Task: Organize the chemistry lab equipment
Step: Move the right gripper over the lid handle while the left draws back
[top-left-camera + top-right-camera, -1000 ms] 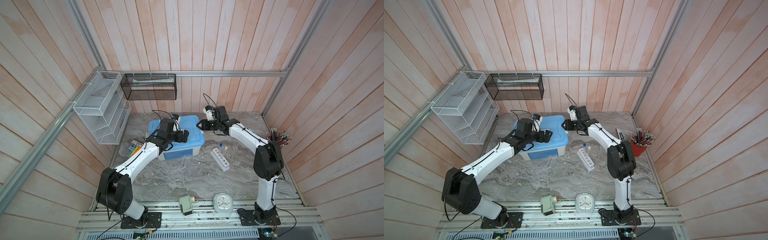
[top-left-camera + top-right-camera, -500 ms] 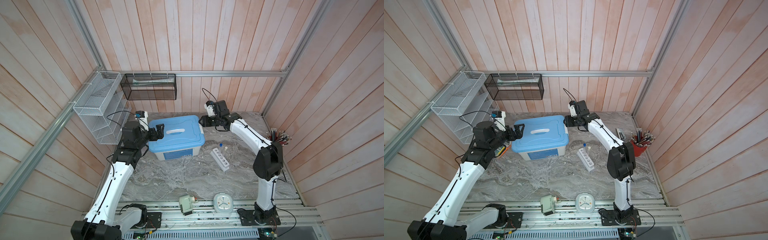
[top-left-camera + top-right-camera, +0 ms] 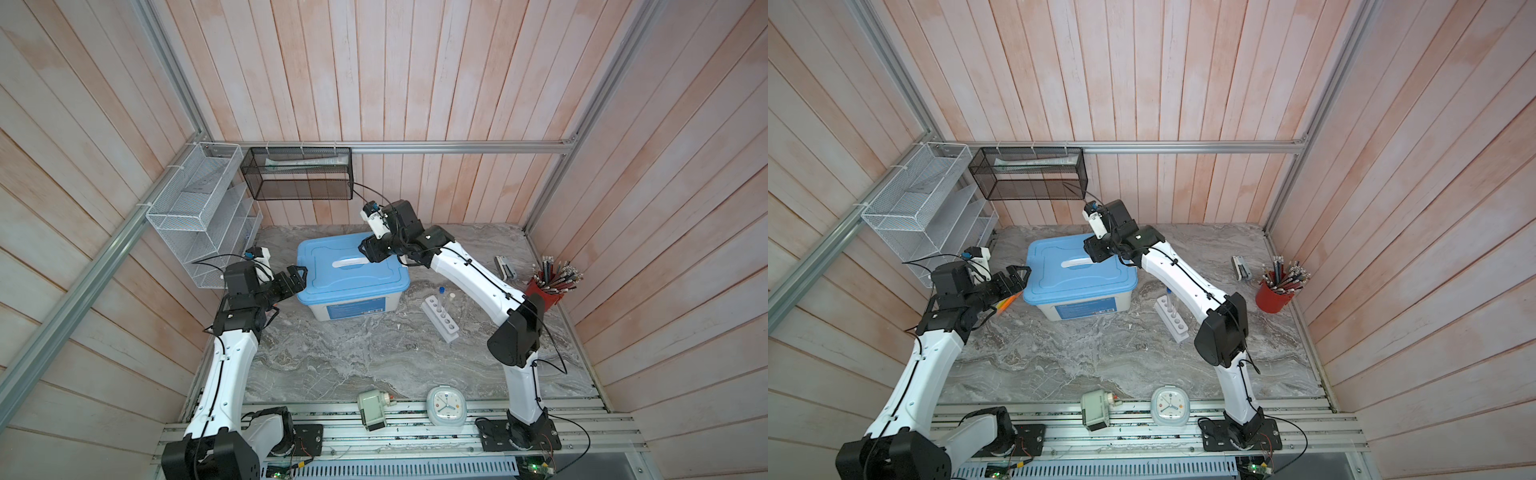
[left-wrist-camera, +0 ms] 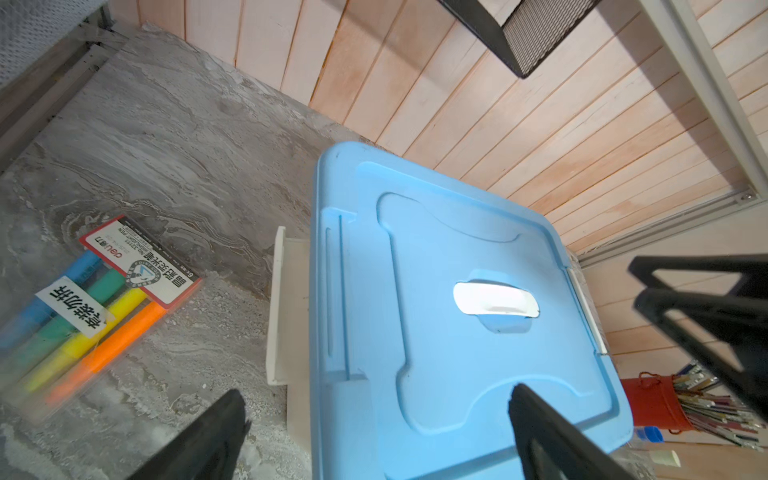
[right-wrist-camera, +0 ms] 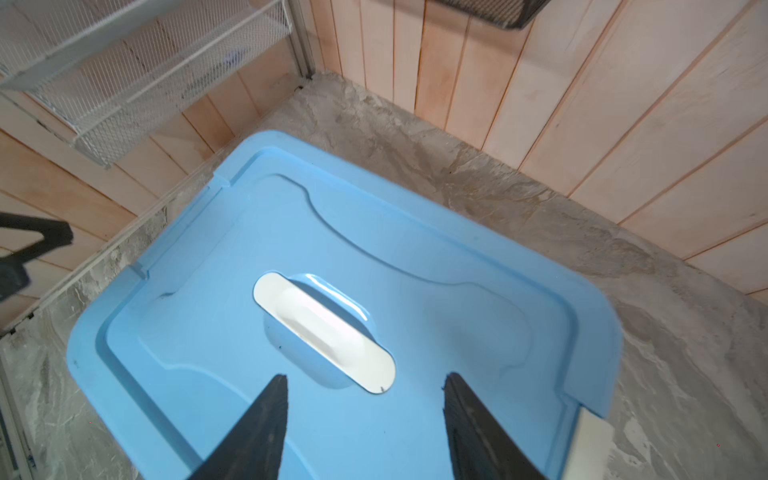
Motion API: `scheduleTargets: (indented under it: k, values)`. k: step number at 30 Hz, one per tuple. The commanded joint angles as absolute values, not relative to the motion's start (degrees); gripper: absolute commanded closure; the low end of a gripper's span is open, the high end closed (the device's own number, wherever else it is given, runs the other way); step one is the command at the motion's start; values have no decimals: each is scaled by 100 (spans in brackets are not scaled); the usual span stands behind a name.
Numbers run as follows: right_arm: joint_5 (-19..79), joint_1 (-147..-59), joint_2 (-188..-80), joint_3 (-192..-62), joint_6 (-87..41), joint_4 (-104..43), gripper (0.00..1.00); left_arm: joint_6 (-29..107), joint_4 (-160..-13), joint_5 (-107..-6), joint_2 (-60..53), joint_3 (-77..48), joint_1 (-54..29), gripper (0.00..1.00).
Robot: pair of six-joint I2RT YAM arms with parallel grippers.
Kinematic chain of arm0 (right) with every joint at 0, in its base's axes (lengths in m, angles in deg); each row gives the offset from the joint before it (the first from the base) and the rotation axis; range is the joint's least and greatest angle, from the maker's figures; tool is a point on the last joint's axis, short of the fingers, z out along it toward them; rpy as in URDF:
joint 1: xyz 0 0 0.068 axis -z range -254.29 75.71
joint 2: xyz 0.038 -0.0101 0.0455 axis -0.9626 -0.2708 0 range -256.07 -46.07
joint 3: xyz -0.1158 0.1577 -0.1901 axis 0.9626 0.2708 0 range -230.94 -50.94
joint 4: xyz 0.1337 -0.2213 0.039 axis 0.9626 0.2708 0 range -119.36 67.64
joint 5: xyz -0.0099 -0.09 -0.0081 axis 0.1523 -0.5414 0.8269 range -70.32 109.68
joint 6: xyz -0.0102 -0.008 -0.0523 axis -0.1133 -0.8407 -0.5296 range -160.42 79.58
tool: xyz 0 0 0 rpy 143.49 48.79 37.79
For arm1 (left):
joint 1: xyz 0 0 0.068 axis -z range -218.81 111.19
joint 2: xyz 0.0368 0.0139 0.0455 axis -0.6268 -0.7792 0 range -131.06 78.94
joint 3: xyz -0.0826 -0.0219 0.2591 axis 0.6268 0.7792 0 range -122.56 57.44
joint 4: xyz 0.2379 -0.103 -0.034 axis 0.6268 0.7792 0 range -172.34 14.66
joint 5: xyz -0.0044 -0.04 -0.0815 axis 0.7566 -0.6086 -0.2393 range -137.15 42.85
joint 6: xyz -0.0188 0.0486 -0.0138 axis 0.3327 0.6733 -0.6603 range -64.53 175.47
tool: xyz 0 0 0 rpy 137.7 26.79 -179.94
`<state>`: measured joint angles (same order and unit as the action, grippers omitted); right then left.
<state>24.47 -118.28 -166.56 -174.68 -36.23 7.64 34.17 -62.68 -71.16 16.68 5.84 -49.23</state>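
Note:
A white six-hole rack (image 3: 440, 318) (image 3: 1171, 318) stands right of a white box with a shut blue lid (image 3: 351, 270) (image 3: 1077, 270). Two thin clear tubes stand in the rack, one blue-capped (image 3: 441, 289) and one white-capped (image 3: 451, 296). My left gripper (image 3: 297, 276) (image 3: 1017, 276) (image 4: 376, 399) hangs wide open and empty at the box's left edge. My right gripper (image 3: 368, 249) (image 3: 1092, 251) (image 5: 365, 378) is open and empty just above the lid, by its white handle (image 5: 324, 332).
A pack of highlighters (image 4: 95, 307) lies left of the box. A red cup of pencils (image 3: 544, 291) and a stapler (image 3: 505, 266) sit at the right. A clock (image 3: 446, 405) and a small grey device (image 3: 372, 409) are at the front edge. Wire shelves (image 3: 199, 216) and a black mesh basket (image 3: 297, 174) hang on the walls.
My left arm has drawn back from over the lid to the box's left side. My right gripper has shifted left over the lid and its jaws have spread wider.

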Motion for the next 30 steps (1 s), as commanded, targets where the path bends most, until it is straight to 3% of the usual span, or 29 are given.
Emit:
scheduleTargets:
  k: [1, 30]
  values:
    - [2372, -11865, -16917, -17569, -3734, 976, 39, 3329, -6373, -7364, 1603, 541, -5138, 0]
    - [1610, -12028, -17575, -17850, -4123, 1396, 38, 2645, -7571, -8103, 561, 745, -5393, 0]
